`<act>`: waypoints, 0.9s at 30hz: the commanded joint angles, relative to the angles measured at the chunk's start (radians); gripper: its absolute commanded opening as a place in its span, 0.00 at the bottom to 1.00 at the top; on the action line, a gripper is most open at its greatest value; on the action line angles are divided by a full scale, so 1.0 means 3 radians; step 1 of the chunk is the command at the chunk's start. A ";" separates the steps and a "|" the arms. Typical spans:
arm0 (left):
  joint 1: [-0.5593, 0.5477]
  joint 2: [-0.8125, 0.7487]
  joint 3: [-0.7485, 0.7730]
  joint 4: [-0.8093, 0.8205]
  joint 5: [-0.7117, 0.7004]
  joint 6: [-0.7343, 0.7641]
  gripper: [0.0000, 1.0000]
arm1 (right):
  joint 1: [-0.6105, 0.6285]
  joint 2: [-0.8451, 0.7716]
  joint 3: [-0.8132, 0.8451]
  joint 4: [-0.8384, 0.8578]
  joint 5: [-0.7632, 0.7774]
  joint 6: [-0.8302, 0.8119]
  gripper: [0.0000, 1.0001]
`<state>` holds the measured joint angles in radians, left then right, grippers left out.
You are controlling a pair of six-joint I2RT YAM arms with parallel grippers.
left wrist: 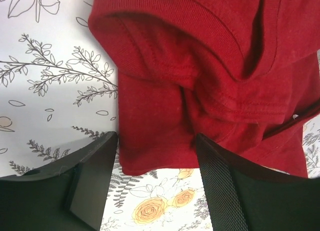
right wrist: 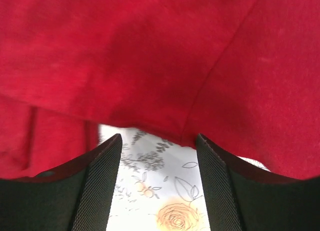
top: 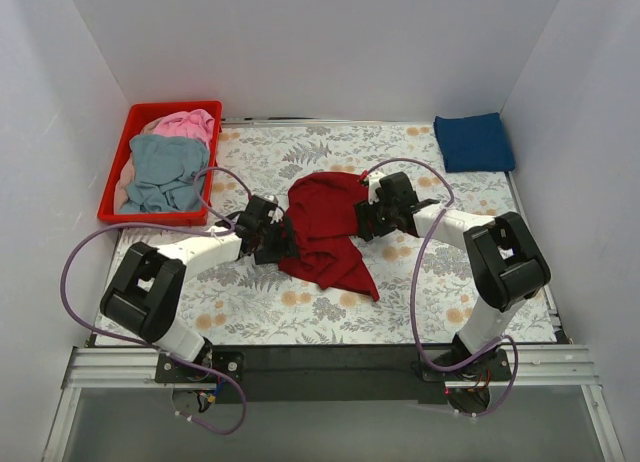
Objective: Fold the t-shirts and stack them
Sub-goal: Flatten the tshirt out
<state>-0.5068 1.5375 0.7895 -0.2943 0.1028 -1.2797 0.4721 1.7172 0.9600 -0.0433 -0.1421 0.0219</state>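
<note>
Red t-shirt [top: 325, 232] sits between left tool [top: 284, 238] and right tool [top: 367, 218].

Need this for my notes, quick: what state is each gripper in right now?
Left gripper: open, dark red t-shirt edge between its fingers, not clamped.
Right gripper: open, holding nothing.

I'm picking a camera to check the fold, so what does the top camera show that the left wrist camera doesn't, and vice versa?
Top only: the red basket holding the grey-blue shirt and pink shirt, and the folded navy shirt. Left wrist only: stitched hems up close, with the left gripper's open fingers on either side of the cloth edge. Both: the dark red shirt on the floral table cover.
</note>
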 commanded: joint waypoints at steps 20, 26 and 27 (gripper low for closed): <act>-0.0095 0.1163 0.0849 0.0076 0.0403 -0.0218 0.06 | 0.0124 -0.0390 0.0966 -0.0540 0.0586 -0.0308 0.01; -0.0156 0.1593 0.1652 0.0423 0.0664 -0.0627 0.00 | 0.0124 -0.0697 0.1958 -0.0903 0.0341 -0.0487 0.01; -0.0192 0.1634 0.1982 0.0535 0.0685 -0.0668 0.00 | 0.0124 -0.0728 0.2066 -0.0924 0.0245 -0.0502 0.01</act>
<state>-0.5419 2.0006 1.2434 -0.2142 0.2821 -1.4086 0.5045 1.5745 1.4792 -0.2741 -0.0051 -0.0868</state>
